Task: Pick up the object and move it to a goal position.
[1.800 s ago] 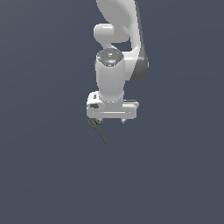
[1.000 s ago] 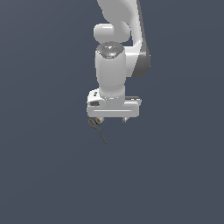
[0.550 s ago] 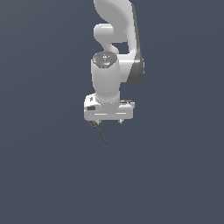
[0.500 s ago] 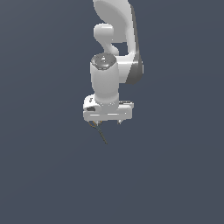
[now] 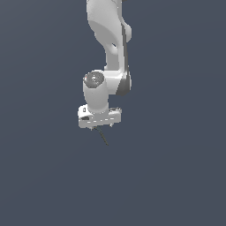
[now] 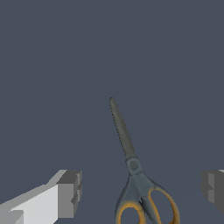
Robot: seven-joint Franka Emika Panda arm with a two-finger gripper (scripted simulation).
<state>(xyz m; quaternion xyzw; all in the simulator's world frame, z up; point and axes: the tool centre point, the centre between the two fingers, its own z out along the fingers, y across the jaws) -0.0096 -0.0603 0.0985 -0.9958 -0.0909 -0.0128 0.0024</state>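
Dark slate-blue ground fills the exterior view, and my white arm (image 5: pixel 108 48) comes down from the top of it to my gripper (image 5: pixel 100 127), which hangs low over that ground. Under the gripper, a thin dark sliver of the scissors (image 5: pixel 103 137) pokes out and slants down toward the exterior view's right. From here I cannot tell how far apart my fingers are, since the hand's body hides them.

Through the wrist view, the scissors (image 6: pixel 133 168) lie flat on the ground, closed, with the grey-green blades running to a point away from the camera and the 2 orange-rimmed handle loops nearest the frame's edge, partly cut off. My 2 fingertips (image 6: pixel 69 193) stand wide apart, 1 on each side of the handles, with clear ground between each pad and the scissors. Nothing is held; the gripper (image 6: pixel 141 189) straddles the handle end without touching it.
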